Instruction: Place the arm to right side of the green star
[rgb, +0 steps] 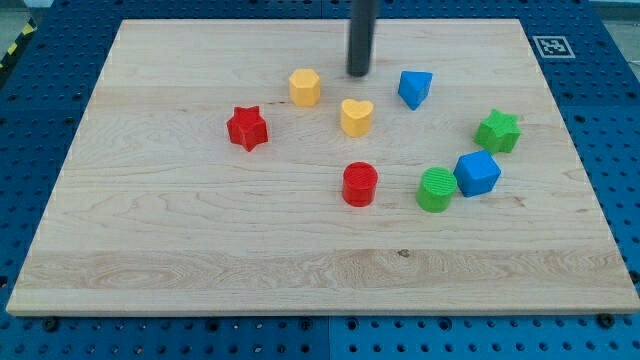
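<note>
Green star (498, 130) well apart, toward view's right and below my tip (359, 73); tip touches no block.

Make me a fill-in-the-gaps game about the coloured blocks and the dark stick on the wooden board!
1. My tip sits between the yellow hexagon block and the ____ triangle-shaped block.
2. The green star is the block nearest the view's ____ edge.
3. The red star is the block farthest toward the view's ____.
4. The blue cube touches the green ____ block.

Missing words: blue; right; left; round
</note>
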